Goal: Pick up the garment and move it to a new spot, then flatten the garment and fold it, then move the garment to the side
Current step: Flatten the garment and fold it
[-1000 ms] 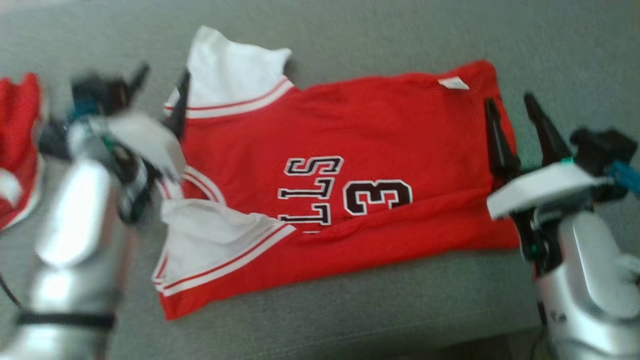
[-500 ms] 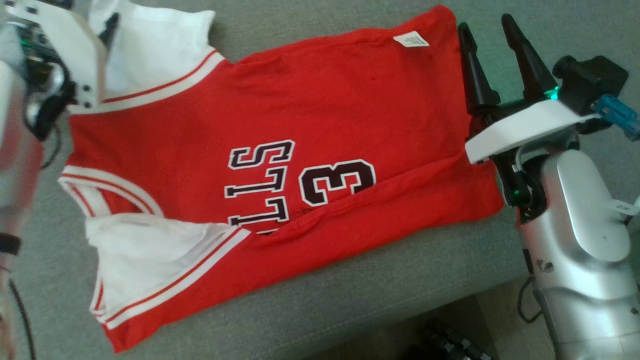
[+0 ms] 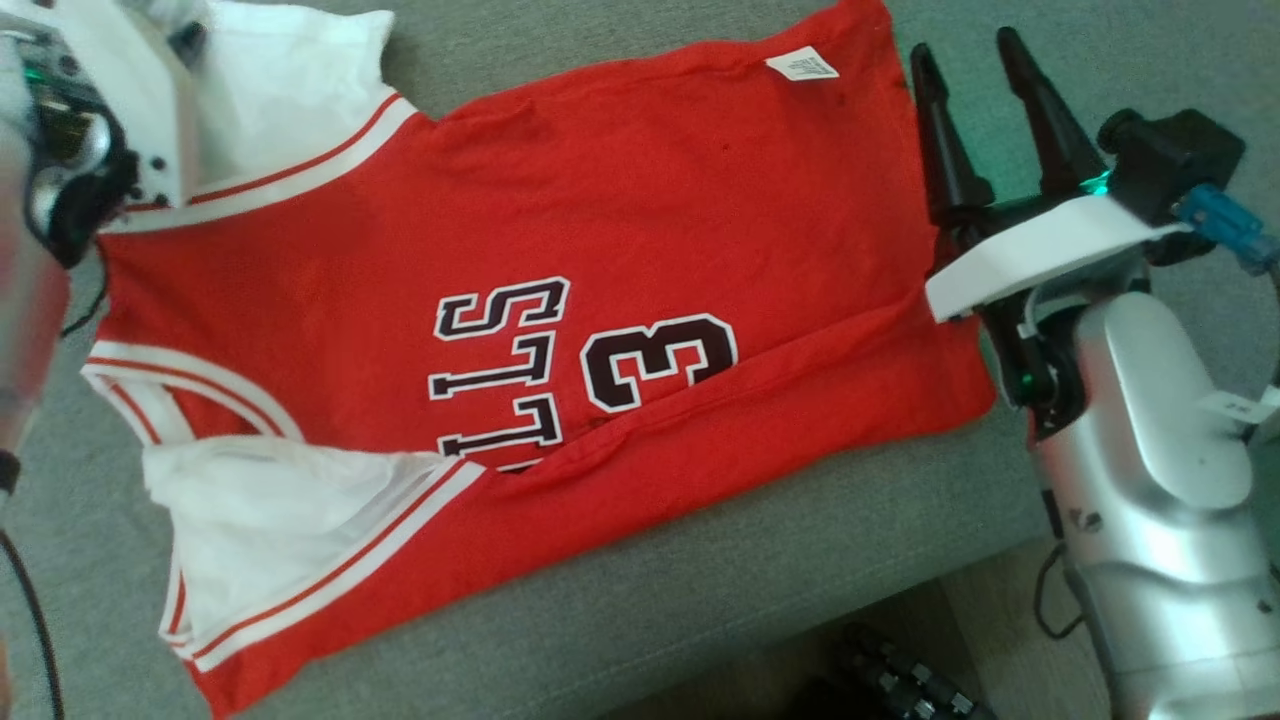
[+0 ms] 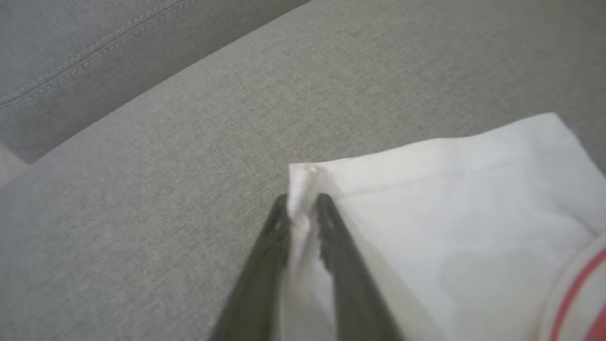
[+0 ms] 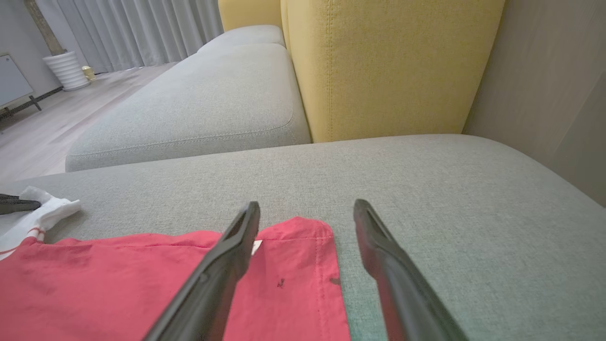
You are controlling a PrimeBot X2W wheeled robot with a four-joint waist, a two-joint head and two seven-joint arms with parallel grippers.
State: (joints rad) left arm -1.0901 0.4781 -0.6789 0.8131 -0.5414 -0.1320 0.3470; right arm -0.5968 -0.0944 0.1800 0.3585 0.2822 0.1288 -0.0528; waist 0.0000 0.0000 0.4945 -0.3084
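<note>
A red basketball garment lies spread on a grey sofa cushion, its long axis running across the head view from side to side, tilted slightly so the hem end sits higher in that view. The neck opening and the two white sleeves point toward the robot's left; the hem points toward its right. The black lettering and the numeral 3 read sideways. A fold runs along the near long edge, and a small white label shows at the far hem corner.

The left pincer is pressed together on the outer corner of the far white sleeve, with the cloth bunched between its two dark fingers. The right pincer stands spread just above the far hem corner, one finger over red cloth and the other over bare cushion, gripping nothing. A yellow backrest rises behind the cushion, with another grey cushion beyond it.
</note>
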